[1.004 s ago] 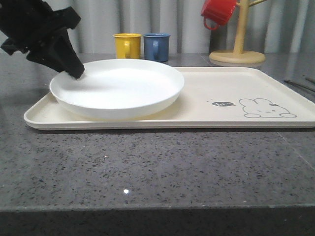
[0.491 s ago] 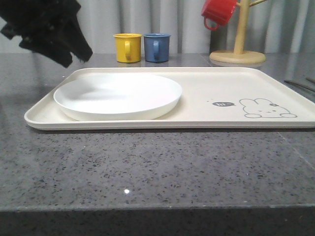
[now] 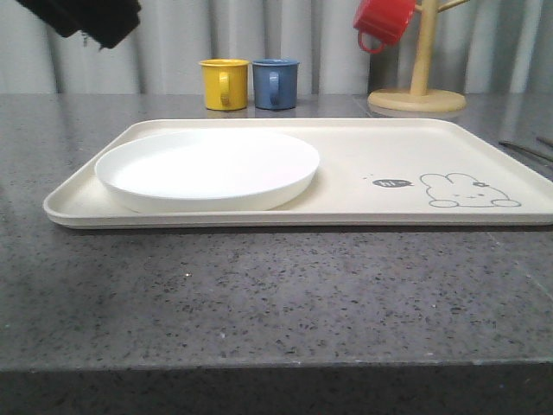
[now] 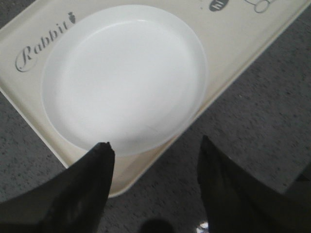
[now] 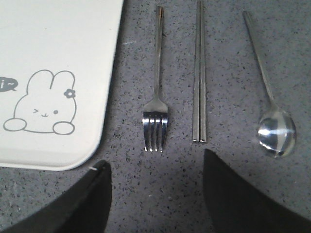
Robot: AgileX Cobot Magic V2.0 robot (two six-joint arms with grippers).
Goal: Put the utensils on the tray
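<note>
Plate (image 4: pixel 124 77) on tray (image 4: pixel 243 63), beyond left tool (image 4: pixel 154 148).

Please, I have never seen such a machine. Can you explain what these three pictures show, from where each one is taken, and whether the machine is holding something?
This is a robot with two arms; each arm ends in a two-fingered tool. One camera looks forward over the grey table. The other two cameras sit on the wrists and look down past the dark fingers.

In the front view, a white plate lies on a cream tray. Behind it stand a yellow mug and a blue mug, and a red mug hangs on a wooden stand. The left tool hovers open above the plate, holding nothing. The right tool is open too, over a fork, chopsticks and a spoon, which lie on the table beside the tray.
</note>
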